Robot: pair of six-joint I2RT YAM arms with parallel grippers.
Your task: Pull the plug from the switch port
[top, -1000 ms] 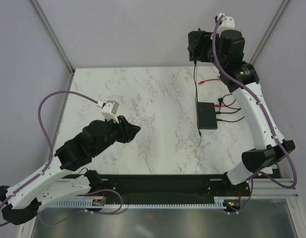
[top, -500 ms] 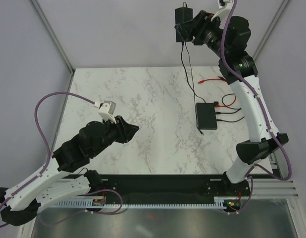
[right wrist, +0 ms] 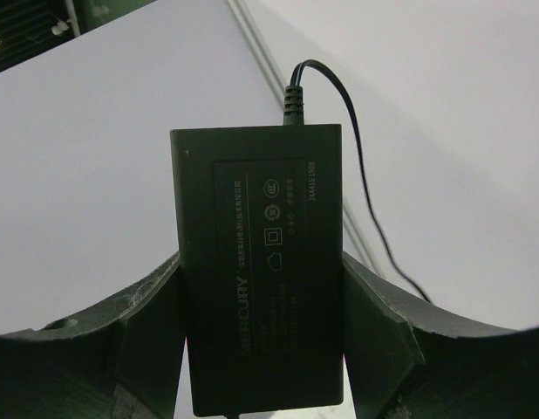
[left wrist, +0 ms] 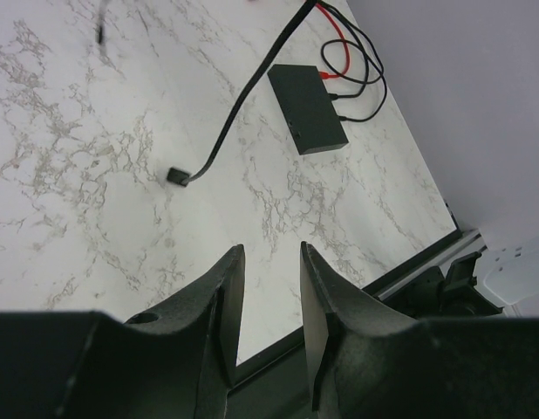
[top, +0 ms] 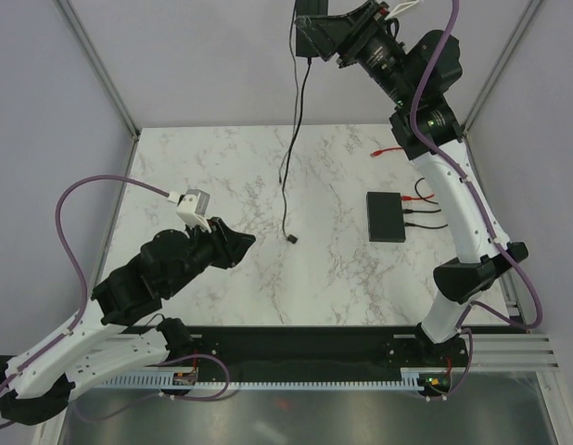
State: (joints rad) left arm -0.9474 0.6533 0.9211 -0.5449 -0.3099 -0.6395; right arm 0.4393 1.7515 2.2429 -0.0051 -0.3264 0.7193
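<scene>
Now, right jaws: clamped on the flat sides of a power adapter (right wrist: 261, 279), one finger (right wrist: 143, 336) on each side.
Right gripper (top: 335, 35): raised high, past the table's far edge at 12 o'clock.
Power adapter: matte-black rectangular slab with a faint printed label and a ribbed strain relief at its top end.
Left jaws: apart, with nothing between them.
Left gripper (left wrist: 268, 262): above the marble at about 8 o'clock from the table's middle, its smooth black fingers (left wrist: 219, 301) tapering.
Cable (top: 291, 158): thin, black and round, hanging from the adapter to the tabletop.
Plug (left wrist: 175, 175): small black block at the cable's free end near the table's middle, at 9 o'clock from the box and well apart from it; whether it touches the marble I cannot tell.
Box (top: 387, 216): flat, matte black, rectangular, lying at 3 o'clock on the table.
Switch port: in an edge of that box, too small to make out.
Red leads (left wrist: 326, 39): looped with black leads (top: 433, 215) at the box's 3 o'clock side.
Table (top: 222, 176): white marble with grey veins.
</scene>
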